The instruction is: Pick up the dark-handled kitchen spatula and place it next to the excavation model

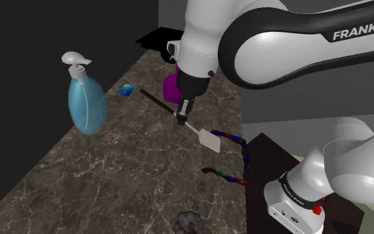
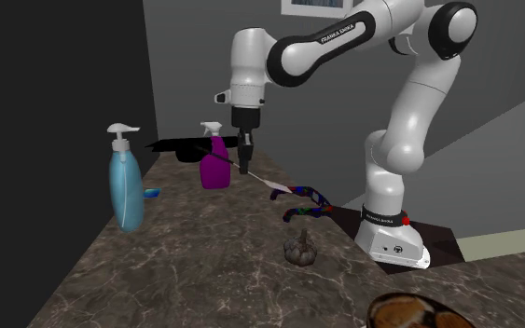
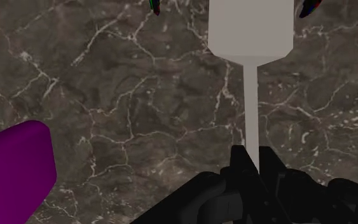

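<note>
Over the dark veined stone counter (image 1: 112, 179), mid-frame in the shoulder view, the white-bladed, dark-handled spatula (image 1: 210, 139) may, I fear, pivot or slip, because the black two-finger gripper (image 1: 182, 119) is closed only on its thin neck, hanging straight down from the white arm (image 1: 278, 40) bent above.

Black gripper (image 3: 250, 167) clasping pale spatula (image 3: 250, 35) by its thin shaft, flat blade out ahead of it, purple bottle (image 3: 12, 167) beside the gripper, veined marble surface (image 3: 120, 95) beneath.
</note>
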{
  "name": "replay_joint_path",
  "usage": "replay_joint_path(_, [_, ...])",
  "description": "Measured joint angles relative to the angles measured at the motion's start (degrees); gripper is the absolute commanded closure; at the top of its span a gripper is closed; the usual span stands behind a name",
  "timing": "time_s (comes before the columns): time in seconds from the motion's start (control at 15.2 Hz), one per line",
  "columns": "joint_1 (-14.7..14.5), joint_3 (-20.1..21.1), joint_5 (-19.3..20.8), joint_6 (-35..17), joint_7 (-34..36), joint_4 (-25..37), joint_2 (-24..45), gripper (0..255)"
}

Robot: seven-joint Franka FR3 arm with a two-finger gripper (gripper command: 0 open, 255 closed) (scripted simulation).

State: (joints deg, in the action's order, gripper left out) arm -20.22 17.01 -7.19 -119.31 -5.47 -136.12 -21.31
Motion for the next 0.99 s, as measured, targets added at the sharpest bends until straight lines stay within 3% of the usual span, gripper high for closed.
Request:
replay_joint_path(0.79, [0.1,-0.9,0.2,9.6,0.0,7.4,-2.2,255])
replay_joint_path(0.99, [1.2,-3.2,0.8,10.5,-3.0,7.5,-2.8,255])
